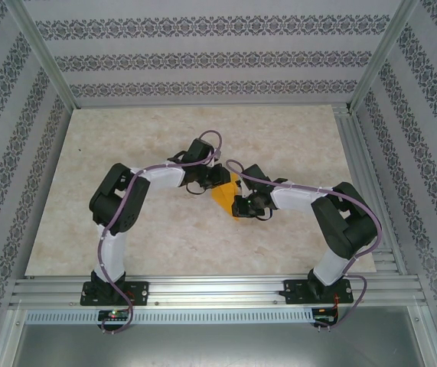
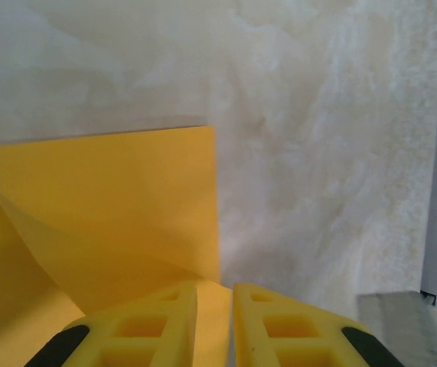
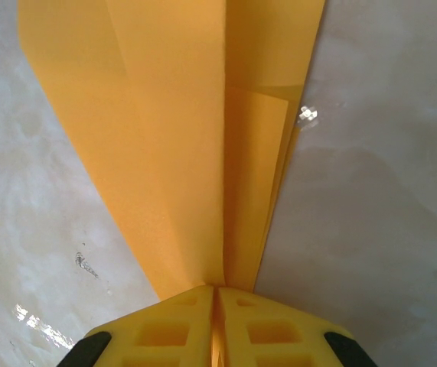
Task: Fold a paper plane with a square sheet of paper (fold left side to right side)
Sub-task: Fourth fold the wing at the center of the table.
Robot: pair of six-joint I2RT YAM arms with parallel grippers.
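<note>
Two jaws at the folded paper (image 3: 164, 153): right jaws clamp it, left jaws' grip unclear

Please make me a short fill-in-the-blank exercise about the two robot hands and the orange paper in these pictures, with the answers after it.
1. The hand shut tight on the paper, with no gap between its fingers, is the ___ one.
2. The fingers of the left hand are ___ in colour.
3. Seen from above, the paper lies ___ the two hands.
4. The cables along both arms are ___.
Answers: right; yellow; between; purple.
</note>
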